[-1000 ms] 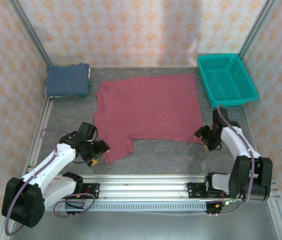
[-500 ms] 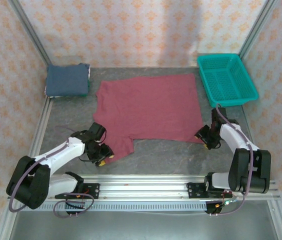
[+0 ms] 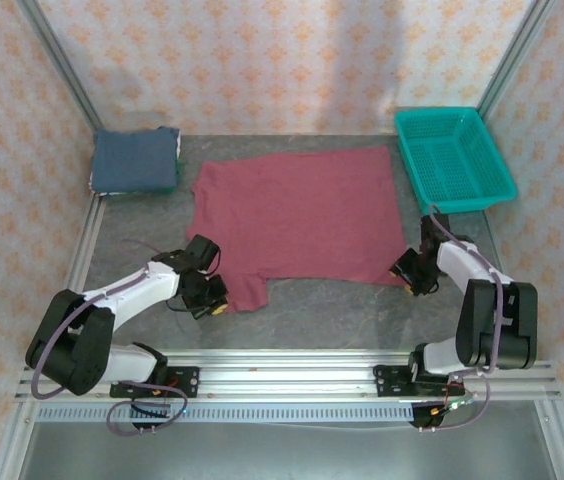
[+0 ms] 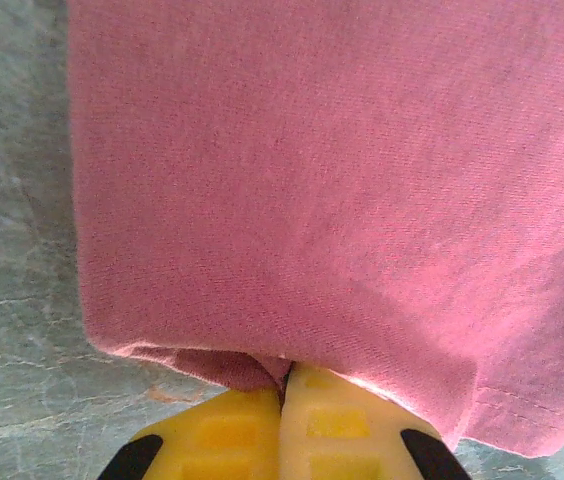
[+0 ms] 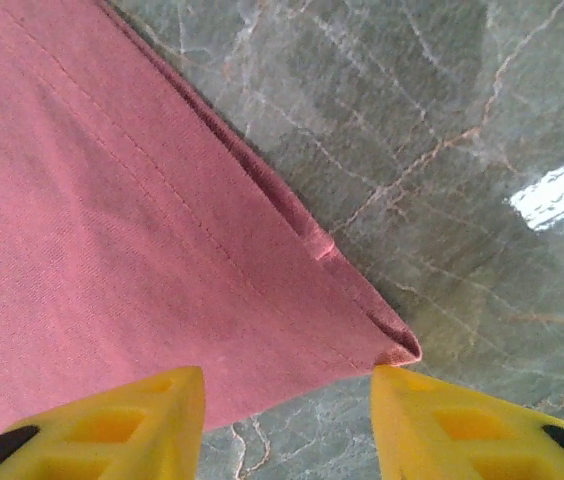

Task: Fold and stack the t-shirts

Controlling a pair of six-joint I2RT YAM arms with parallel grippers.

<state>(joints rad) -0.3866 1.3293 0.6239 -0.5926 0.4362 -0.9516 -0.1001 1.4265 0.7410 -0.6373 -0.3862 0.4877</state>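
The maroon red soft cloth t-shirt (image 3: 297, 215) lies spread flat and unfolded just left of the teal plastic mesh basket (image 3: 452, 160), its hem toward the basket and sleeves away, while the plain dark blue cloth t-shirt (image 3: 135, 160) sits folded in a neat rectangle far to the basket's left.

Nothing legible anywhere. Plain cloth, free of lettering, on the upturned face of the maroon t-shirt (image 3: 297, 215) and on the folded blue t-shirt (image 3: 135, 162). Only a repeated orange ornament on the wallpaper (image 3: 262, 60), without letters or numbers.
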